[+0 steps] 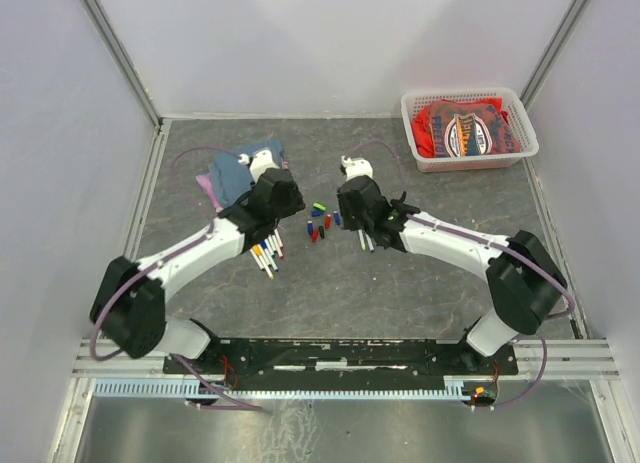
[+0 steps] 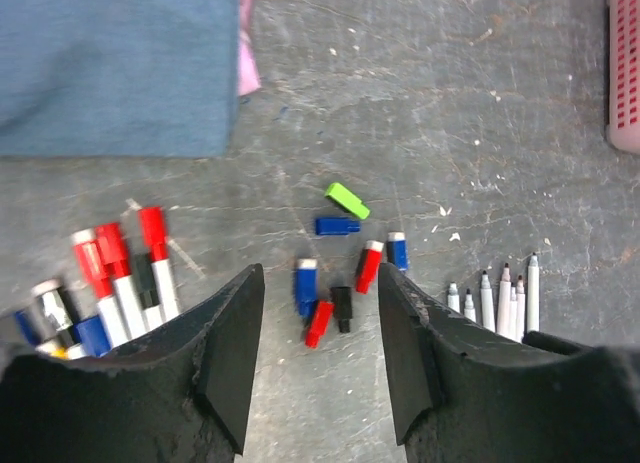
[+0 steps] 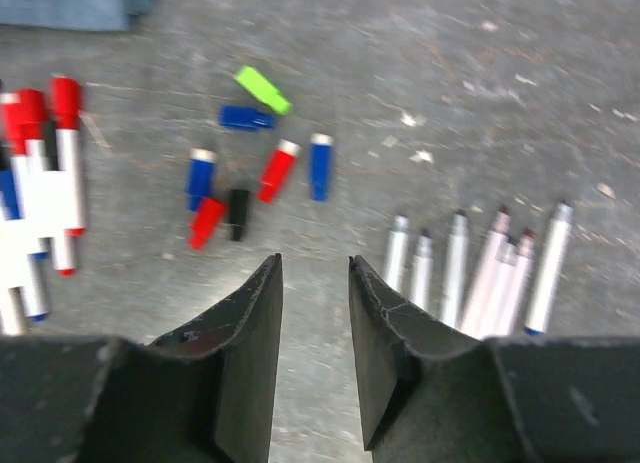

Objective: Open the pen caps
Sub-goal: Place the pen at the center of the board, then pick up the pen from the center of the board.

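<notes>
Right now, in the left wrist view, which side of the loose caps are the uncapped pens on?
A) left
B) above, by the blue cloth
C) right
C: the bare-tipped pens lie to the lower right of the loose caps, while the capped pens lie to the left.

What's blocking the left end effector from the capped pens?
Nothing visible. In the left wrist view the capped pens sit right beside the left end effector; the loose caps lie straight ahead, off that path.
</notes>
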Action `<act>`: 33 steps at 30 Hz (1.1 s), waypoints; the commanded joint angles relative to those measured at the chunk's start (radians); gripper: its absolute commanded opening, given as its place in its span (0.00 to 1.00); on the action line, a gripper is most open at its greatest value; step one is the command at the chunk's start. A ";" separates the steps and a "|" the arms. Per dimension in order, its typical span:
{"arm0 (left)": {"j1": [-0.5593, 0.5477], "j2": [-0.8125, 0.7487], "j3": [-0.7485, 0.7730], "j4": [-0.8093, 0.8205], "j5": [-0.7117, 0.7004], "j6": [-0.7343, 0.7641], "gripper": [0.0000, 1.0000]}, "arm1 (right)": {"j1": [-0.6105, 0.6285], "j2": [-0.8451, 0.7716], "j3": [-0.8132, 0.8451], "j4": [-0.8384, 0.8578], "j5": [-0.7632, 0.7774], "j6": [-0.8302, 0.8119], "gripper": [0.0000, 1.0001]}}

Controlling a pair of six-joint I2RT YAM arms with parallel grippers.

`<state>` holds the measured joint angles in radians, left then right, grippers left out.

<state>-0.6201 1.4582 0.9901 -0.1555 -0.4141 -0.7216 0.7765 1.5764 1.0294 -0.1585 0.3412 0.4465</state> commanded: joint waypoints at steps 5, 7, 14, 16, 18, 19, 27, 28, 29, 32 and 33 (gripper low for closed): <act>0.037 -0.316 -0.234 0.067 -0.154 -0.121 0.61 | 0.117 0.204 0.287 -0.025 -0.053 -0.021 0.41; 0.041 -0.382 -0.281 0.064 -0.190 -0.139 0.63 | 0.141 0.268 0.348 -0.033 -0.062 -0.010 0.42; 0.048 -0.570 -0.391 0.031 -0.271 -0.193 0.64 | 0.179 0.460 0.535 -0.069 -0.116 0.030 0.42; 0.049 -0.604 -0.411 0.021 -0.281 -0.201 0.64 | 0.189 0.502 0.580 -0.084 -0.120 0.035 0.43; 0.049 -0.630 -0.424 0.010 -0.289 -0.209 0.64 | 0.194 0.535 0.613 -0.096 -0.125 0.038 0.43; 0.049 -0.639 -0.427 0.006 -0.290 -0.210 0.64 | 0.196 0.553 0.627 -0.102 -0.126 0.040 0.43; 0.051 -0.678 -0.444 -0.009 -0.293 -0.215 0.64 | 0.207 0.627 0.699 -0.139 -0.122 0.044 0.43; 0.051 -0.681 -0.443 -0.011 -0.294 -0.214 0.64 | 0.207 0.633 0.704 -0.143 -0.122 0.044 0.43; 0.051 -0.683 -0.445 -0.011 -0.296 -0.215 0.64 | 0.207 0.638 0.709 -0.145 -0.123 0.043 0.43; 0.051 -0.688 -0.446 -0.012 -0.295 -0.217 0.64 | 0.209 0.651 0.720 -0.155 -0.119 0.043 0.43; 0.050 -0.688 -0.446 -0.013 -0.296 -0.216 0.64 | 0.209 0.655 0.722 -0.157 -0.114 0.043 0.43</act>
<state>-0.5770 0.7860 0.5446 -0.1856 -0.6621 -0.9005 0.9783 2.2181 1.6997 -0.3061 0.2176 0.4820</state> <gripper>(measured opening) 0.640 0.431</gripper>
